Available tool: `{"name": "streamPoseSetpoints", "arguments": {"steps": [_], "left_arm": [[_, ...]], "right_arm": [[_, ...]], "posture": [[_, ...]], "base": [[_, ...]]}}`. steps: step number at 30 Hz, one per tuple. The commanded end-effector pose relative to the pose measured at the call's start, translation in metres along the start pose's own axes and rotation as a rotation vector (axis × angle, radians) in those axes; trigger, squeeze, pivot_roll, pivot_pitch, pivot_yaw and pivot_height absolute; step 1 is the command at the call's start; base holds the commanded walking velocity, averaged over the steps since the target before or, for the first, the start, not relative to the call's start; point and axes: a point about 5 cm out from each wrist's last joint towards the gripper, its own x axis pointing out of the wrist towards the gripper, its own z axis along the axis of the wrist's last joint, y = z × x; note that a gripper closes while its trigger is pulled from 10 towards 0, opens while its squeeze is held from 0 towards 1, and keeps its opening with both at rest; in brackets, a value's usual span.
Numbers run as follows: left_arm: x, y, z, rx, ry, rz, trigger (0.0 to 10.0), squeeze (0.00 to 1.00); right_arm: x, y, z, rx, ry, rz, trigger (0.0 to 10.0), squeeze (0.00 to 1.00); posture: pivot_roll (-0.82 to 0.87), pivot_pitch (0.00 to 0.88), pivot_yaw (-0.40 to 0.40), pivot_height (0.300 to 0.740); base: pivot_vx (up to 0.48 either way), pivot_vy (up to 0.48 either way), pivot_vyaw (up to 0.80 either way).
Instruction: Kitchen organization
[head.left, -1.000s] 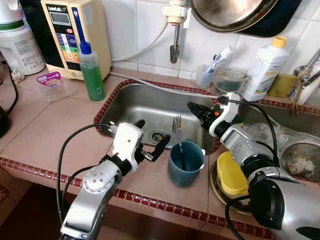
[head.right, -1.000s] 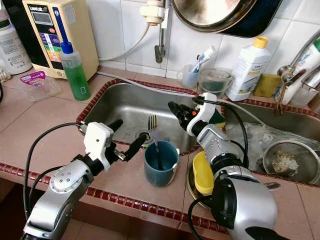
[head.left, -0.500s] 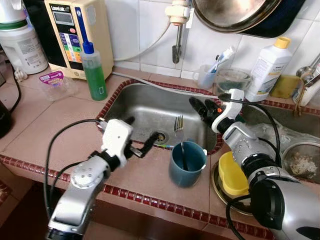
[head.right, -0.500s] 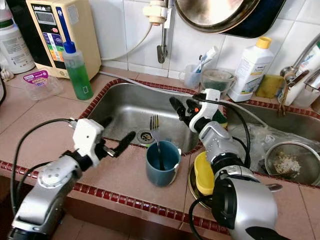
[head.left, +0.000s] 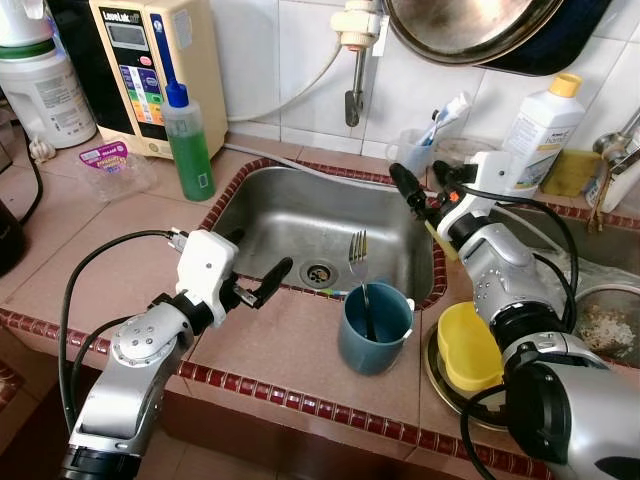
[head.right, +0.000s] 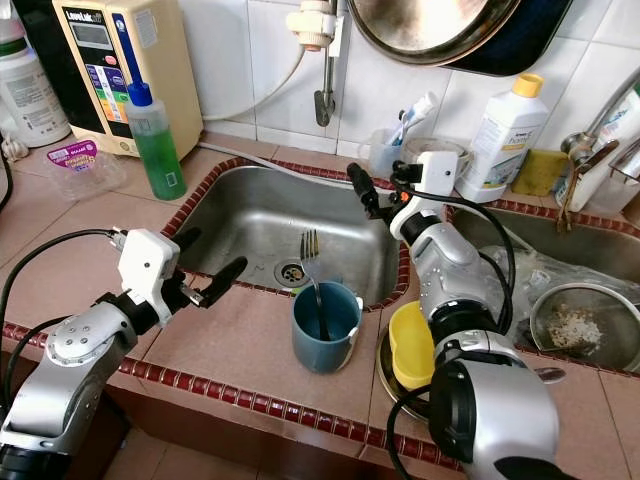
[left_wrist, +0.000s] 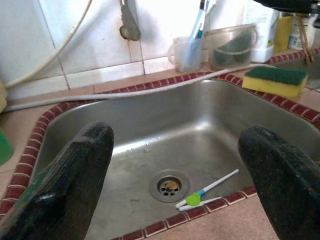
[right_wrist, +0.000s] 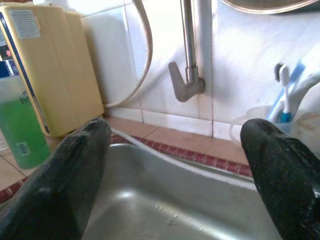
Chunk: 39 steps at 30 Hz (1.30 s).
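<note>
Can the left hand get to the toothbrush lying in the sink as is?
Probably yes: the left hand, open, sits at the sink front rim, the toothbrush just below by the drain, nothing between.

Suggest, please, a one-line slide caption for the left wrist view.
Open left claw looks into the steel sink, where a toothbrush lies beside the drain and a sponge rests on the rim.

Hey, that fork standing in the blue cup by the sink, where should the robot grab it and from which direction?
Grip the fork on its bare neck just under the tines, coming from above. It stands nearly upright, handle down inside the blue cup, so the cup's wall blocks a side approach lower down.
</note>
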Motion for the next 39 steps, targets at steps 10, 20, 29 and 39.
{"name": "streamPoseSetpoints", "arguments": {"steps": [10,20,29,39], "left_arm": [[-0.007,-0.005,-0.005,-0.043,0.036,-0.11,10.0,0.0],[-0.011,0.0,-0.012,-0.041,0.058,-0.113,10.0,0.0],[-0.005,0.012,-0.008,-0.042,0.002,-0.012,10.0,0.0],[-0.005,0.017,-0.001,-0.029,-0.039,0.003,10.0,0.0]], "right_arm": [[-0.023,0.017,0.006,-0.129,-0.112,0.063,10.0,0.0],[-0.052,0.019,0.0,-0.137,-0.098,0.023,10.0,0.0],[-0.055,0.011,0.022,-0.139,-0.182,-0.073,10.0,0.0],[-0.057,0.018,0.046,-0.069,-0.286,-0.034,10.0,0.0]], "posture": [[-0.04,0.054,-0.015,0.74],[-0.05,0.031,-0.013,0.74],[-0.08,0.027,0.009,0.74],[-0.07,0.016,0.004,0.74]], "base": [[0.0,0.0,0.0],[0.0,0.0,0.0],[0.0,0.0,0.0],[0.0,0.0,0.0]]}}
